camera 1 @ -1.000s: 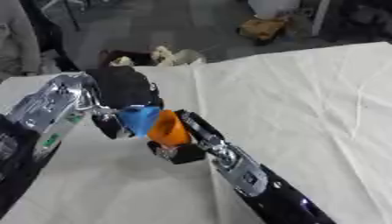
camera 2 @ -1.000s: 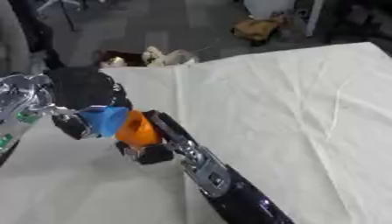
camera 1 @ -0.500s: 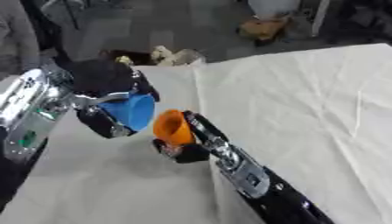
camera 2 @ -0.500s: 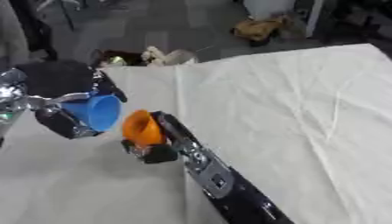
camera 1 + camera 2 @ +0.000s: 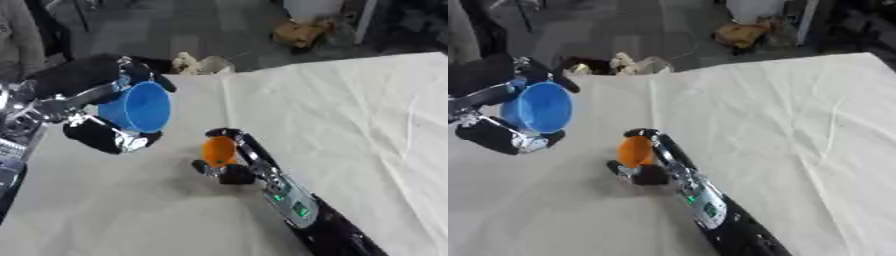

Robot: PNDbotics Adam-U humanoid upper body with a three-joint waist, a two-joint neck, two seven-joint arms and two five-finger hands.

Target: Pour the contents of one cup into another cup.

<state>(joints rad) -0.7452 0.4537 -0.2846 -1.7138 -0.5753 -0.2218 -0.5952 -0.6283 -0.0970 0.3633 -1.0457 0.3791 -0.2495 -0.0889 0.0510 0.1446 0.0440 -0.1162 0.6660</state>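
My left hand (image 5: 105, 135) is shut on a blue cup (image 5: 137, 107), held above the table at the left and tipped so its mouth faces right and toward the camera. The inside of the blue cup looks empty. My right hand (image 5: 229, 168) is shut on an orange cup (image 5: 218, 150) low over the table near the middle. The orange cup's mouth points up, toward the camera. A clear gap separates the two cups. The orange cup's inside is partly in view.
A cream cloth (image 5: 350, 125) covers the table, with creases on its right side. Beyond the far edge, on the floor, lie a pale crumpled thing (image 5: 198, 64) and a brown thing (image 5: 302, 31). A person's sleeve (image 5: 16, 40) shows at the upper left.
My left hand has lifted the blue cup up and to the left, away from the orange cup. The cups were touching before; now a gap lies between them. The right hand has moved a little down and to the right.
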